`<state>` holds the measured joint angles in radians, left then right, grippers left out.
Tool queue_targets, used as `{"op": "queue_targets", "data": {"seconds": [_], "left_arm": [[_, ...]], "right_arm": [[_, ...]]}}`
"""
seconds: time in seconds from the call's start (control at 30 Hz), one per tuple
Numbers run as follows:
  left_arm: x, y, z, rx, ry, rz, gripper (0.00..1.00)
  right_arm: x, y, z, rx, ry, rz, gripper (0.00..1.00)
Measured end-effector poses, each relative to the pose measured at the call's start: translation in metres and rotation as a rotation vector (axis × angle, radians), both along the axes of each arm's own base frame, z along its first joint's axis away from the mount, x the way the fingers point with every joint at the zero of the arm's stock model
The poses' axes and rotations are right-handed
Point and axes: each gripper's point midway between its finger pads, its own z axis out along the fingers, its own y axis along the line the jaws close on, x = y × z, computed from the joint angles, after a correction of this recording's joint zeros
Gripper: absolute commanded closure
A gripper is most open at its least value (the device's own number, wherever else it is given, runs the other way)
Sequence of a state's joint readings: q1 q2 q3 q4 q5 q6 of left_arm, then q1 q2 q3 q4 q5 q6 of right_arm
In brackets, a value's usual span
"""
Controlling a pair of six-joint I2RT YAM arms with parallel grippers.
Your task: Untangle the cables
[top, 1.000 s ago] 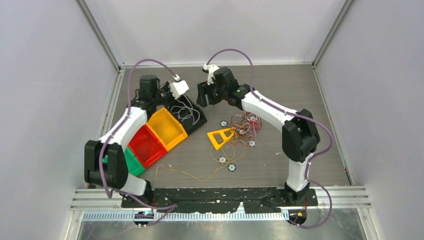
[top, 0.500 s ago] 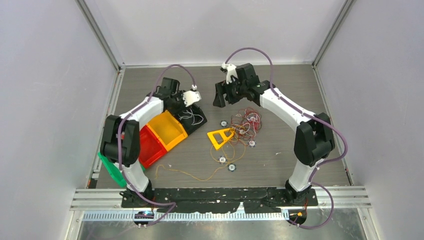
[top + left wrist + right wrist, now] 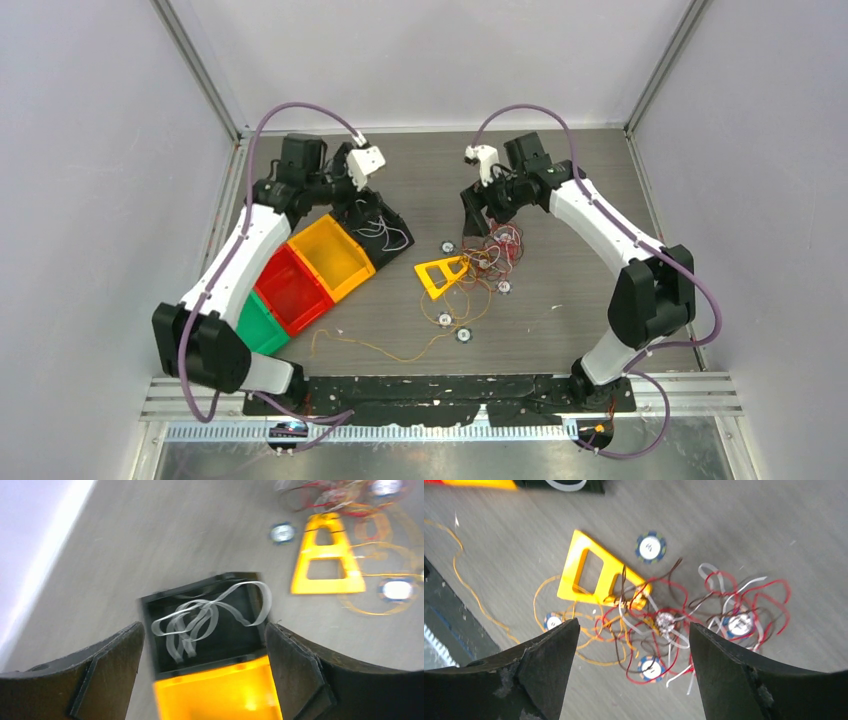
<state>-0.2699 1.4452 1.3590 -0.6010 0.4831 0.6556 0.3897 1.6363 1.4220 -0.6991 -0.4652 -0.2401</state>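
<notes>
Two end effectors hang above the table point(image 3: 540, 330), and you have both with fingers spread wide and nothing between them. Your left end effector point(image 3: 204, 630) hovers over the black bin point(image 3: 235, 635), where a looped white cable point(image 3: 200, 617) lies, one loop reaching past the bin's rim. That bin sits at the far end of a row with the yellow bin point(image 3: 215, 690), red bin point(image 3: 293, 292) and green bin point(image 3: 258, 325).

Your right end effector point(image 3: 633, 627) hovers over the main tangle of cables point(image 3: 674, 625), a knot of red, dark, white and orange strands on the table right of the bins. The tangle touches the yellow triangular piece point(image 3: 596, 577), with a few strands crossing its narrow corner. Small round discs point(image 3: 740, 625) sit among the strands, and another disc point(image 3: 650, 546) lies just beside the triangle, clear of the knot. A loose orange cable point(image 3: 390, 352) trails from the loops toward the arm bases.
</notes>
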Motion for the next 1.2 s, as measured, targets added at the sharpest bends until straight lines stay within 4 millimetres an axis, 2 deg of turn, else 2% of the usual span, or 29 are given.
{"op": "queue_targets", "data": {"seconds": [0.1, 0.17, 0.3, 0.37, 0.43, 0.53, 0.63, 0.7, 0.83, 0.9, 1.0, 1.13, 1.2], "left_arm": [[-0.043, -0.025, -0.007, -0.124, 0.089, -0.069, 0.12], [-0.087, -0.048, -0.029, -0.182, 0.188, -0.142, 0.14], [-0.155, -0.077, -0.074, -0.168, 0.358, -0.253, 0.17], [-0.179, -0.086, -0.093, -0.142, 0.411, -0.28, 0.21], [-0.194, -0.092, -0.105, -0.136, 0.439, -0.285, 0.25], [-0.193, -0.097, -0.112, -0.168, 0.433, -0.246, 0.31], [-0.185, -0.103, -0.117, -0.181, 0.385, -0.247, 0.39], [-0.18, -0.107, -0.124, -0.169, 0.365, -0.253, 0.42], [-0.173, -0.11, -0.147, -0.123, 0.411, -0.213, 0.4], [-0.171, -0.11, -0.161, -0.105, 0.463, -0.179, 0.42], [-0.168, -0.113, -0.171, -0.103, 0.534, -0.123, 0.44], [-0.159, -0.116, -0.18, -0.121, 0.612, -0.037, 0.43], [-0.155, -0.114, -0.184, -0.134, 0.649, 0.007, 0.42]], "right_arm": [[-0.021, -0.007, -0.023, -0.037, 0.079, 0.024, 0.14], [-0.037, -0.009, -0.041, -0.067, 0.144, 0.04, 0.13], [-0.054, -0.001, -0.068, -0.125, 0.207, 0.075, 0.15], [-0.056, 0.003, -0.08, -0.156, 0.223, 0.082, 0.21], [-0.057, 0.005, -0.09, -0.177, 0.233, 0.086, 0.33], [-0.053, 0.005, -0.103, -0.199, 0.246, 0.07, 0.47], [-0.049, 0.001, -0.112, -0.209, 0.257, 0.044, 0.69], [-0.046, -0.003, -0.115, -0.211, 0.262, 0.028, 0.78], [-0.04, -0.012, -0.117, -0.2, 0.279, -0.014, 0.81], [-0.039, -0.015, -0.117, -0.188, 0.288, -0.026, 0.82], [-0.039, -0.017, -0.117, -0.174, 0.3, -0.032, 0.85], [-0.042, -0.015, -0.118, -0.161, 0.315, -0.025, 0.94], [-0.043, -0.014, -0.118, -0.156, 0.318, -0.021, 0.95]]}}
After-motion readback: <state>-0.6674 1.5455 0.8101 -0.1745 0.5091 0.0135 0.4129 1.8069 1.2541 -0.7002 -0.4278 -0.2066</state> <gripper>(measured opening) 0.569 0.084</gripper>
